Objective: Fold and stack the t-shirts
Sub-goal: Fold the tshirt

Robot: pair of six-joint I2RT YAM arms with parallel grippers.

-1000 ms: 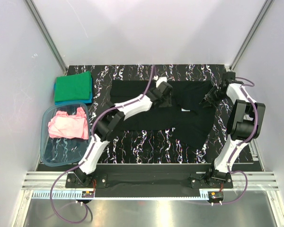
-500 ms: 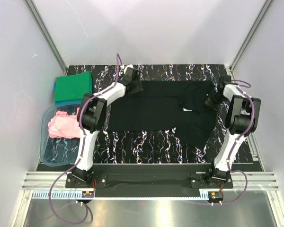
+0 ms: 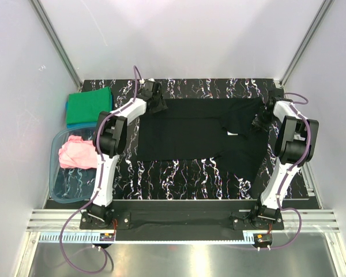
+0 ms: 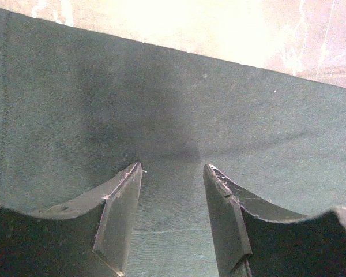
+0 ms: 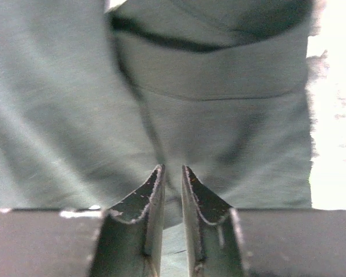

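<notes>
The black shirt (image 3: 184,130) lies spread across the middle of the counter (image 3: 173,173), reaching nearly to the far edge. Its small white neck label (image 3: 232,134) shows right of centre. One flap of it runs down toward the near right corner.

The left jaws are at the shirt's far left corner, near the counter's far edge. In the wrist view they stand apart with a clear gap, over the dark cloth (image 4: 173,86) just inside its hem, with nothing between them.

The right jaws are at the shirt's right side, near the counter's right edge. They are closed to a narrow slit, and a crease in the cloth (image 5: 57,86) runs straight into it, so they look pinched on the black shirt.

At the far left corner the green shirt (image 3: 89,107) sits folded on top of the blue shirt (image 3: 68,107), of which only an edge shows. Just nearer, along the left edge, the pink shirt (image 3: 81,153) lies bunched in the tub (image 3: 57,184).
</notes>
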